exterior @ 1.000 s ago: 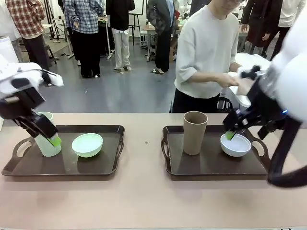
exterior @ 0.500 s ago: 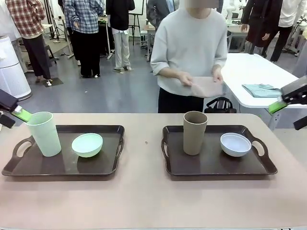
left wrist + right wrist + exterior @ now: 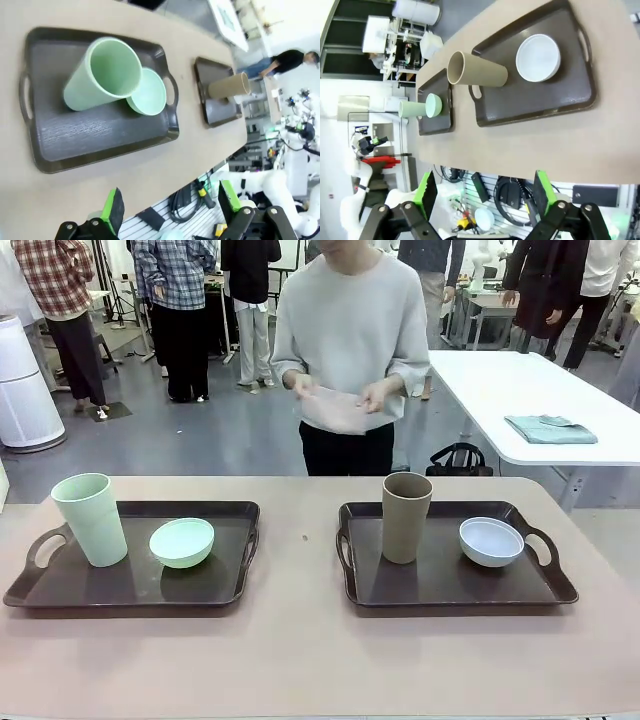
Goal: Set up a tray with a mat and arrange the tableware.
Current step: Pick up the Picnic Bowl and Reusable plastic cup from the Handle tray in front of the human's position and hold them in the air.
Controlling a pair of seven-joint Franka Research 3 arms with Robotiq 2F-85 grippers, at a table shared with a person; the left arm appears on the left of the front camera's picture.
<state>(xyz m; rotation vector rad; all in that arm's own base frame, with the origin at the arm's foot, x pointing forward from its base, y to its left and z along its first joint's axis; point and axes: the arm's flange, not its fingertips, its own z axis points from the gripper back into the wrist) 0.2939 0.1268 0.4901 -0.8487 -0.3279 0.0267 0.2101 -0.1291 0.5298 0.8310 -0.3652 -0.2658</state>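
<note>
Seeing left gripper and right gripper above the surface, you've got jaws spread wide, nothing held. Pale green cup and pale green bowl stand on left tray, brown cup and white bowl on right tray. Person's hands hold the mat.

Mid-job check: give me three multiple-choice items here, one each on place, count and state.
1. Where is the brown cup? A on the floor; B on the right tray, left of the white bowl; C stacked in another cup.
2. How many trays lie on the table? A one; B two; C four.
3. The left gripper is: A open, empty; B shut on a cup; C shut on a bowl.
Answers: 1 B, it stands beside that bowl; 2 B, two dark trays side by side; 3 A, its pads stand apart, nothing between.
</note>
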